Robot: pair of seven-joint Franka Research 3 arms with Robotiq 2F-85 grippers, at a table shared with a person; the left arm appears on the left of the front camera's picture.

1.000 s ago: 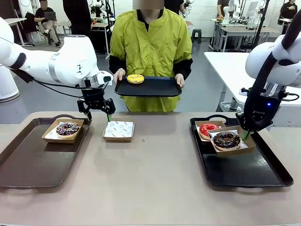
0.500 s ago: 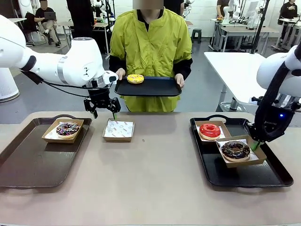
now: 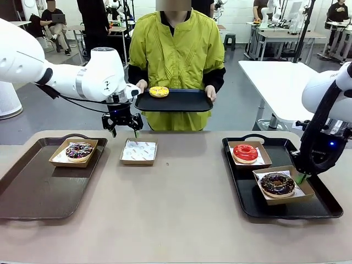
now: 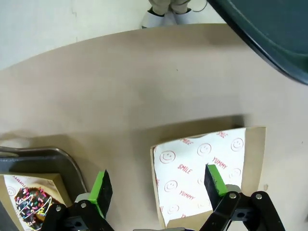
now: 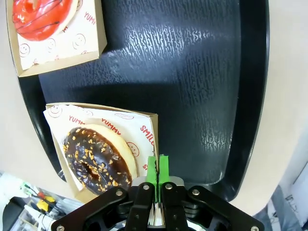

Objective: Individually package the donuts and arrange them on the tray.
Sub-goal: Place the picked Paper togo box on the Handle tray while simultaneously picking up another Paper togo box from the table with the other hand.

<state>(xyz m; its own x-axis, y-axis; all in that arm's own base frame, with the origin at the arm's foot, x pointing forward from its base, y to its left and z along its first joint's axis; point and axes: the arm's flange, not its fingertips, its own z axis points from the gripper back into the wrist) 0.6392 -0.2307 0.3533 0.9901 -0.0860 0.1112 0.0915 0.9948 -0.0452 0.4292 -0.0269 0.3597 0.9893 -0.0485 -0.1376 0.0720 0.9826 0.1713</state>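
Yellow-iced ring donut (image 3: 159, 92) on the person's black plastic tray (image 3: 187, 104) looks light and soft, icing smears, so grip its bare sides. Left hand (image 3: 125, 132) hangs wide open, empty, above the empty paper-lined cardboard box (image 3: 138, 152). Right wrist view, clearer than front: right hand (image 5: 157, 168) pinched shut on the wall of the brown cardboard box (image 5: 150, 120) under the chocolate-iced donut (image 5: 94, 156) (stiffest handle available).

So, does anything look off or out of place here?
Nothing spilled or damaged. The chocolate donut's box is held tilted just above the right tray, unlike the red donut's box; the right gripper pinches its edge. An empty box sits on the bare table.
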